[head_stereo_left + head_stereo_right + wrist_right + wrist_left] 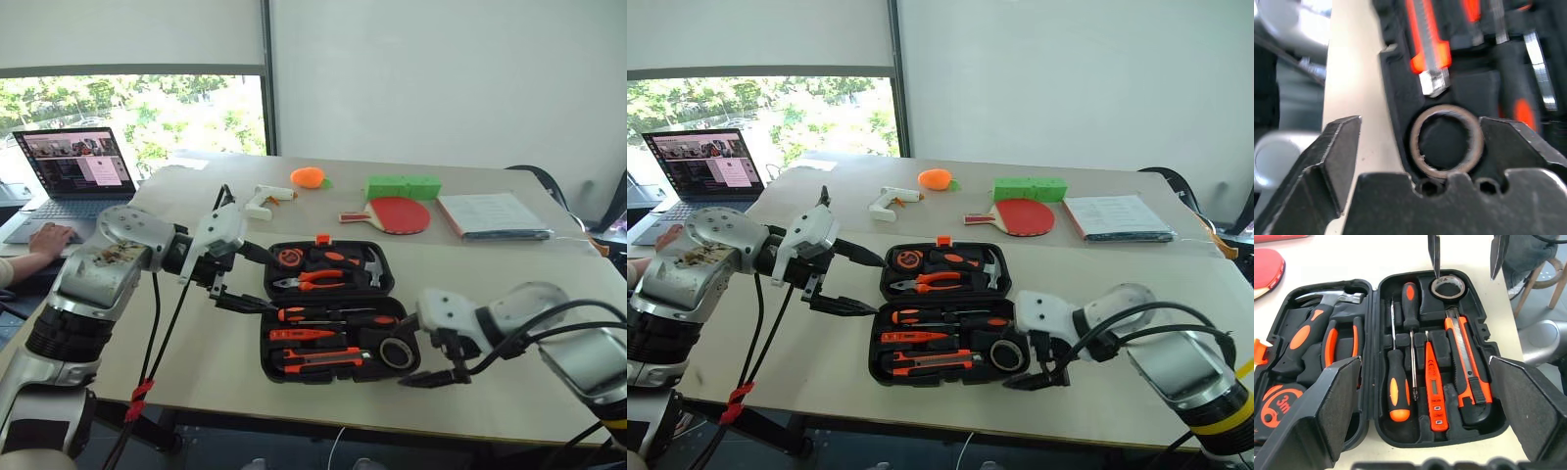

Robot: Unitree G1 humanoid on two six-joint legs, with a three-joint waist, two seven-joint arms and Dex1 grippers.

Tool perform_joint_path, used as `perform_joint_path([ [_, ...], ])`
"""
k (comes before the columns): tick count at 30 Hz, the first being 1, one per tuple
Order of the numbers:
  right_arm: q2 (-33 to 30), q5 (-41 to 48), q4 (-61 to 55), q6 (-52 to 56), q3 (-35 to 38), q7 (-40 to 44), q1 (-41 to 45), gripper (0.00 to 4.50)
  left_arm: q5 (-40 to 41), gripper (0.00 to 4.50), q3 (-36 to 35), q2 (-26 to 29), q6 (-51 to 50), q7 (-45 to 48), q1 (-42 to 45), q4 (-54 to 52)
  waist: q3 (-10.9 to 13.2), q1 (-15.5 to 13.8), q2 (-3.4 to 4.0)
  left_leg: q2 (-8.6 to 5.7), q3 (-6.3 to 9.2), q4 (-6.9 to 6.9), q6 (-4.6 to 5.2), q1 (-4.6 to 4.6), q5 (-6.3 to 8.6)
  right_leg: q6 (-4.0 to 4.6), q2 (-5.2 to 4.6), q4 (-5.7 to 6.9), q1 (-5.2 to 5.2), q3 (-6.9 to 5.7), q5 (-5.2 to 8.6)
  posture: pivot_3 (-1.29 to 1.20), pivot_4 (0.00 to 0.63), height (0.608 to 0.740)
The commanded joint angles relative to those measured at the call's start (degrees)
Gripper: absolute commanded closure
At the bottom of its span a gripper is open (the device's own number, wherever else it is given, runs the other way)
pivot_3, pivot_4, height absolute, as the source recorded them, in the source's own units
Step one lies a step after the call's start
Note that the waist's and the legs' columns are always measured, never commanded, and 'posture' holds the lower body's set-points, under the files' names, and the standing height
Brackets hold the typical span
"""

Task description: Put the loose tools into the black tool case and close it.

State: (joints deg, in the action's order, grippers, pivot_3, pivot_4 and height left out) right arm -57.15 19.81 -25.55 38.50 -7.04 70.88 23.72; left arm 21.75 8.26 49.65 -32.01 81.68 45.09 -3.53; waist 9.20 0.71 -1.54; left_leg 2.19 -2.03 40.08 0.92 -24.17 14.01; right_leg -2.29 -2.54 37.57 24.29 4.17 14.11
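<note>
Head views: the black tool case (pixel 328 311) lies open on the table (pixel 509 294), lid half away from the robot, base half near it; the left gripper (pixel 238 277) hangs at the case's left edge with its fingers spread wide and nothing between them, placed, by my judgement, to steady or swing the lid; the right gripper (pixel 1043 370) sits at the near right corner, fingers apart and empty, just beside the tape roll (pixel 1003 353). No loose tool lies on the table; the glue gun (pixel 266 201) and the table-tennis paddle (pixel 392 213) lie beyond the case, well apart from it.

Left wrist view: the base half holds two screwdrivers (pixel 1398 382), an orange pointed tester (pixel 1434 391), the utility knife (pixel 1469 377) and the tape roll, each seated in its own moulded slot; the lid half holds a hammer (pixel 1308 330), pliers (pixel 1342 340) and a tape measure (pixel 1273 404) (the orange latch (pixel 1259 352) stands at its outer edge).

Right wrist view: the fingers stand wide either side of the roll, which rests flat in its round recess, touching neither pad; the knife's tip lies just beyond it. Filling looks complete; closing remains.
</note>
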Motion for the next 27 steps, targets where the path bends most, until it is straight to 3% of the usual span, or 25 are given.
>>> perform_joint_path([
  [1,2.3,6.5,-0.3,7.1,10.9,-5.9,-0.3,0.04,-0.1,0.0,-3.5,0.9,-4.1,-5.7,-3.5,0.2,0.0,0.2,0.0,0.02,0.01,-0.01,0.0,0.01,0.0,0.0,0.01,0.0,-0.01,0.0,0.0,0.0,0.15,0.736],
  [5,3.9,7.3,4.3,12.3,15.8,-12.3,-0.5,0.04,-3.3,0.0,-4.8,1.3,-9.2,-14.7,-8.3,0.1,0.0,0.2,-0.02,0.01,0.01,-0.05,0.0,0.06,0.0,0.01,0.01,0.05,-0.02,0.02,0.0,0.0,0.15,0.736],
  [6,4.0,6.7,5.5,11.9,15.6,-13.1,-0.7,0.55,-3.7,0.0,-4.9,1.0,-10.7,-16.8,-8.8,0.4,0.0,0.1,-0.04,0.01,0.01,-0.04,0.0,0.05,0.0,0.01,0.01,0.05,-0.01,0.01,0.0,0.0,0.15,0.736],
  [7,3.9,6.0,6.6,11.3,15.0,-13.7,-0.8,0.72,-4.1,0.0,-4.9,0.6,-12.1,-18.6,-9.0,0.9,0.0,0.1,-0.06,0.01,0.01,-0.03,0.0,0.05,0.0,0.01,0.0,0.06,-0.01,0.01,0.0,0.0,0.15,0.736],
  [8,4.0,4.7,8.1,10.0,13.9,-14.4,-0.9,1.1,-4.8,0.53,-4.4,0.6,-12.3,-19.8,-9.6,1.3,0.0,-0.1,-0.07,0.0,0.01,-0.02,0.0,0.04,0.0,0.01,0.0,0.04,-0.01,0.01,0.0,0.0,0.15,0.736],
  [14,5.3,-1.9,15.4,2.2,7.1,-16.8,-0.7,3.08,-6.1,2.51,-0.4,0.8,-12.4,-20.3,-12.5,0.0,0.0,0.0,-0.07,-0.02,-0.02,-0.09,0.0,0.01,0.0,0.0,-0.03,-0.03,0.01,0.02,0.0,0.0,0.15,0.736],
  [18,7.3,-5.1,19.3,-2.4,3.3,-17.0,0.3,4.49,-7.1,4.07,2.6,-0.2,-10.8,-19.5,-12.9,0.3,0.0,0.1,-0.07,-0.02,-0.03,-0.12,0.0,0.0,0.0,0.01,-0.01,-0.01,0.05,0.02,0.0,0.0,0.15,0.736],
  [20,7.9,-6.6,20.9,-4.5,1.3,-16.5,0.6,4.5,-7.3,4.44,4.5,-0.8,-10.8,-18.8,-12.9,0.4,0.0,0.1,-0.06,-0.02,-0.03,-0.11,-0.01,0.0,0.0,0.01,-0.02,-0.01,0.04,0.02,0.0,0.0,0.15,0.736],
  [27,9.6,-8.5,21.7,-8.1,-2.5,-14.0,1.1,4.5,-7.9,4.44,9.5,-2.6,-9.2,-15.6,-12.1,-0.2,0.0,0.0,-0.07,-0.02,-0.04,-0.1,-0.01,-0.01,0.0,0.01,-0.02,-0.01,0.05,0.02,0.0,0.0,0.15,0.736],
])
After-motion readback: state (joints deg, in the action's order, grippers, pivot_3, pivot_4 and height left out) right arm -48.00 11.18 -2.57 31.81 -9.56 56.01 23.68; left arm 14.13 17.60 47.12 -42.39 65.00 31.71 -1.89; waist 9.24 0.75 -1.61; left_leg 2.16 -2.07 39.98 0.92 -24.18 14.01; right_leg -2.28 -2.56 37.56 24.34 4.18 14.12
